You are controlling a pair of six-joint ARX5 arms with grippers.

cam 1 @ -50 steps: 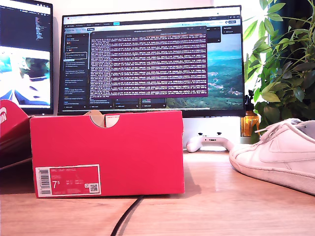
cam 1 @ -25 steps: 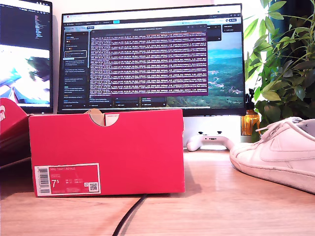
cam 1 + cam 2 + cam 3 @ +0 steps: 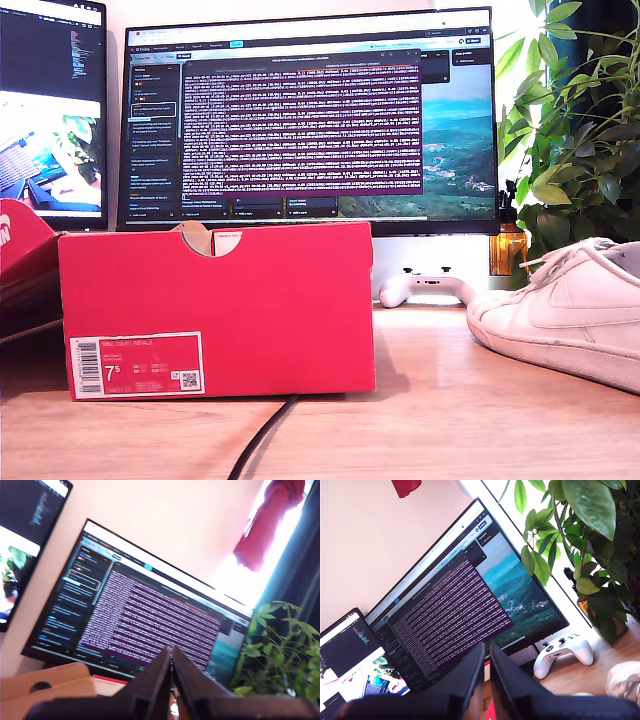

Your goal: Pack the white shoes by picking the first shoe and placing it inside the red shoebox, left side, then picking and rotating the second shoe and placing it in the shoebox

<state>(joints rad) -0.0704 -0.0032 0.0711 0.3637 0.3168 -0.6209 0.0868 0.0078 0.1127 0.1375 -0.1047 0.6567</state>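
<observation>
The red shoebox stands on the wooden desk in the exterior view's left half, with its half-round notch on top and a white "7.5" label at its lower corner. One white shoe lies at the exterior view's right, toe toward the box; a bit of it also shows in the second wrist view. The other shoe is out of view. Neither arm appears in the exterior view. My first gripper is shut on nothing, aimed at the monitor. My second gripper is likewise shut and holds nothing.
A wide monitor fills the back. A white game controller lies under it, beside an amber bottle and a leafy plant. A red lid leans at the exterior view's left edge. A black cable crosses the front of the desk.
The shoebox and the shoe have stayed put. Only the picture on the screen at the exterior view's left and the text on the wide monitor have changed, and the view itself has shifted very slightly.
</observation>
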